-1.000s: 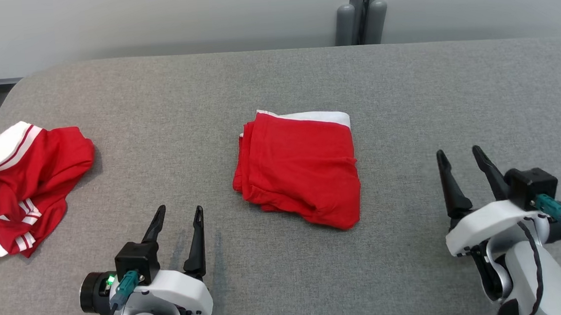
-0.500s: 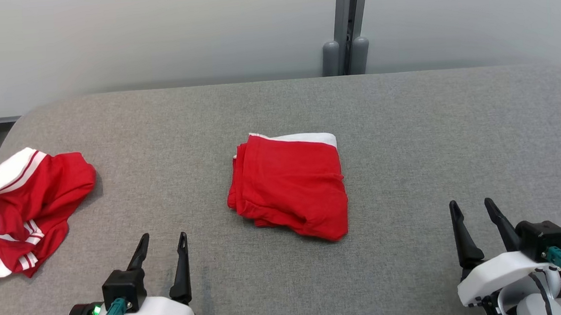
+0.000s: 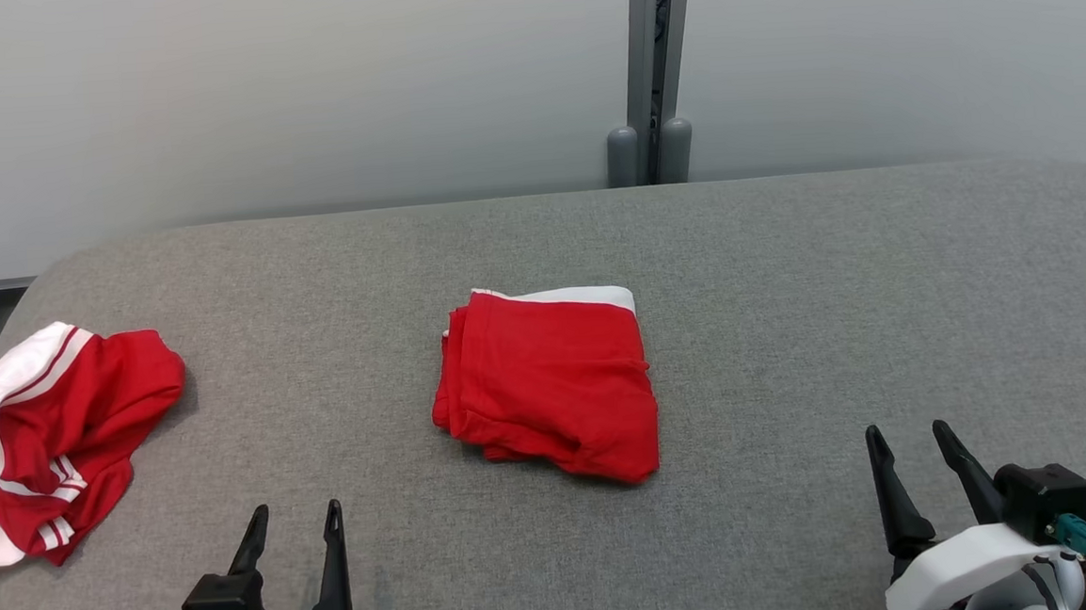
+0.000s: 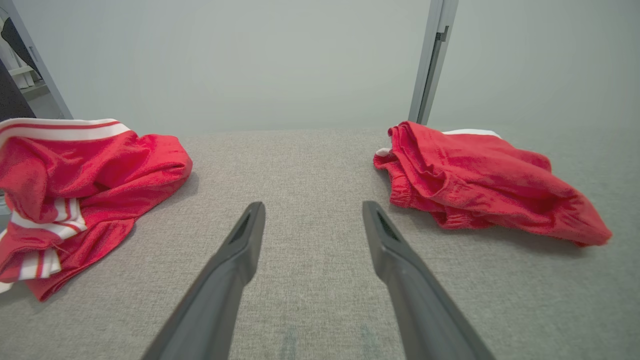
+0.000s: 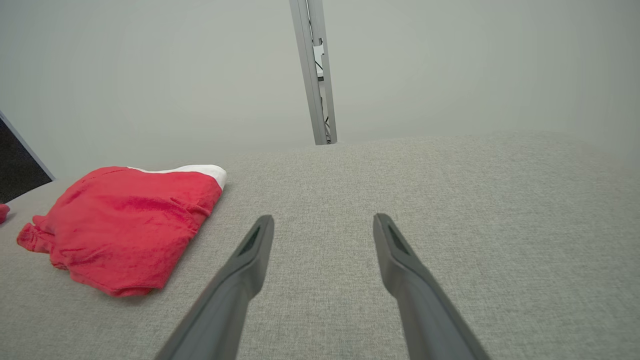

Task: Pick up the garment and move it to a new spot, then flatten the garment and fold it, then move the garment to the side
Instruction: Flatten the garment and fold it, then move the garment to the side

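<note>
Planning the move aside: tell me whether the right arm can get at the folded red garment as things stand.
Probably yes. The right claw stands open and empty, and only bare grey table lies between it and the folded red garment; it would have to swing to its left.

Table [image 3: 835,306]: beneath everything, reaching back to the wall.
Wall [image 3: 304,93]: behind the table's far edge.
Post [image 3: 651,63]: upright against the wall, behind the table, slightly right of its middle.
Folded garment [image 3: 548,385]: flat on the table, about the middle.
Crumpled garment [image 3: 51,439]: on the table at its left edge, well apart from the folded garment.
Left gripper [image 3: 296,507]: at the near edge, between the two garments, touching neither.
Right gripper [image 3: 905,428]: at the near edge, well right of the folded garment.
</note>
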Robot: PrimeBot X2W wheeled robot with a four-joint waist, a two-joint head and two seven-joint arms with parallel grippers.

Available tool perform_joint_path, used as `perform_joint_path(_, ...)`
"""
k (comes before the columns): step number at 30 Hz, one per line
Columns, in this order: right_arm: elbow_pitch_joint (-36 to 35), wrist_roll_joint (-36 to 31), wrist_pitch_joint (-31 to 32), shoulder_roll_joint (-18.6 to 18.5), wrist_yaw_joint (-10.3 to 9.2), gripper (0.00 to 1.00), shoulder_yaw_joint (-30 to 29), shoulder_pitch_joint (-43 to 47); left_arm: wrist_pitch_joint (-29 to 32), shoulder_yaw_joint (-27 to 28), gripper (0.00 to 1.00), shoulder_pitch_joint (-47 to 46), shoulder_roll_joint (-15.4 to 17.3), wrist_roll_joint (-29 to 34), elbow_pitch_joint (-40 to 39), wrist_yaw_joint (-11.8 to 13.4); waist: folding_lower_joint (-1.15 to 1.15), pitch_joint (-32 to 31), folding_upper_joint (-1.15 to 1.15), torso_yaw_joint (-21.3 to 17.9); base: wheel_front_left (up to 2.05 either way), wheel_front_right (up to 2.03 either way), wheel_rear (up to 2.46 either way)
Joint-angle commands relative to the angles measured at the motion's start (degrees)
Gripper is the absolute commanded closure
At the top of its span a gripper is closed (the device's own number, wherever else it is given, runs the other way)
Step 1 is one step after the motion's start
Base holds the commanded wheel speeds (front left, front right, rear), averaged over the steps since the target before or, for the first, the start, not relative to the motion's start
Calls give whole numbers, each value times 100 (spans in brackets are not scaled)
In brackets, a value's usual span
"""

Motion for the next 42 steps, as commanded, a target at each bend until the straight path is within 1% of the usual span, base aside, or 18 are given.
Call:
perform_joint_path(1, -33, 42, -28, -28, 0, 0, -17, 93, -1, 34, 0, 46, 24, 33, -34, 9, 0, -23, 0, -7, 0, 0, 0)
perform_joint_path(18, -6, 84, -28, -27, 0, 0, 160, 92, -1, -34, 0, 96, 24, 48, -184, 34, 0, 0, 0, 22, 0, 0, 0)
perform_joint_path(24, 1, 109, -28, -27, 0, 0, 330, -117, -1, -151, 0, -36, 24, 39, -252, 26, 0, 225, 0, 129, 0, 0, 0)
perform_joint_path(30, 207, 281, -28, -30, 0, 0, 711, -650, -1, -350, 0, -277, 25, -78, -242, -10, 0, 690, 0, 355, 0, 0, 0)
perform_joint_path(33, 423, 372, -27, -30, 0, 0, 950, -998, -1, -475, 0, -394, 26, -129, -229, -7, 0, 928, 0, 492, 0, 0, 0)
perform_joint_path(42, 1356, 919, -28, -37, 0, 0, 1581, -2171, -1, -756, 0, -743, 24, -287, -212, 46, 0, 1428, 0, 866, 0, 0, 0)
